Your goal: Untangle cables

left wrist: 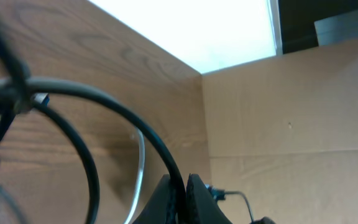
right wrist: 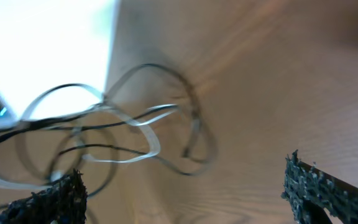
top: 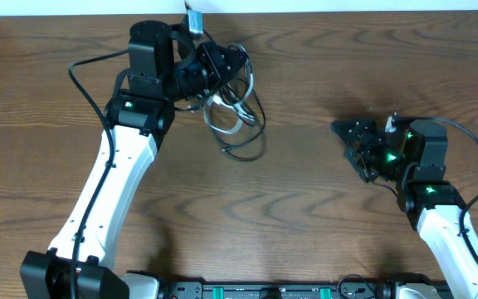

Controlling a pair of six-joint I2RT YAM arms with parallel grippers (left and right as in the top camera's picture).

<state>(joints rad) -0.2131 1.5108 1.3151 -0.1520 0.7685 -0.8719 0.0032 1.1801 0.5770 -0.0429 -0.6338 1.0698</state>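
You are pinching your left gripper [top: 232, 60] jaws together on a black strand of the cables [top: 239, 120], which are hanging bunched in the air from it. Your right gripper [top: 348, 134] is hovering well apart from it, jaws spread wide.

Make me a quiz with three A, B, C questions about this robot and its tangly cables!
1. Where is the tangle of cables?
A) right by the left fingers
B) at the near edge
C) in the far right corner

2. What colours are the cables?
A) red and blue
B) black and white
C) all green

3. What are the right fingers doing?
A) squeezing a cable
B) shut on nothing
C) open, holding nothing

Answers:
1 A, the loops spill out just below the left fingers.
2 B, the right wrist view shows dark loops and pale ones.
3 C, the two pads stand wide apart with nothing between them.
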